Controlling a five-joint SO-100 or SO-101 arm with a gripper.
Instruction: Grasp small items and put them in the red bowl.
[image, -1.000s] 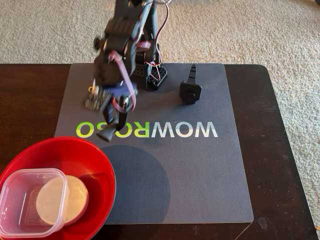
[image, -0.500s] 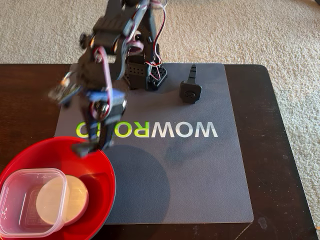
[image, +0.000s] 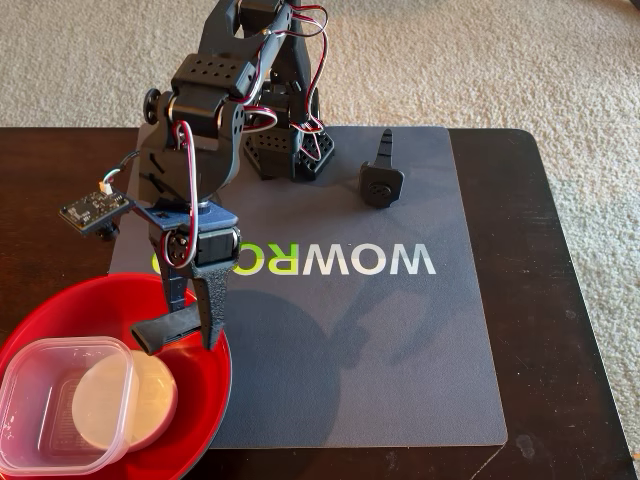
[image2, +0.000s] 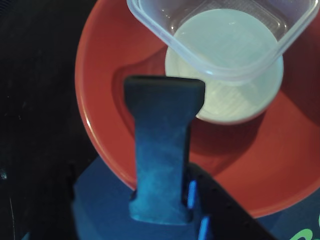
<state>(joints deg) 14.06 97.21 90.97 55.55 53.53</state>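
Observation:
The red bowl sits at the front left corner of the table. Inside it lie a clear square tub and a small white bowl, the tub partly over the bowl. My gripper hangs over the bowl's right rim, empty, with a black jaw that sticks out sideways. In the wrist view the jaw runs up from the gripper above the red bowl, with the tub and white bowl beyond. A black round-headed spiked part lies on the mat near the arm's base.
A dark grey mat with WOWROBO lettering covers the middle of a dark wooden table. The arm's base stands at the mat's far edge. A small circuit board juts out left of the wrist. Carpet surrounds the table.
The arm swung left and forward from above the mat's lettering to over the red bowl's rim, with nothing in its gripper.

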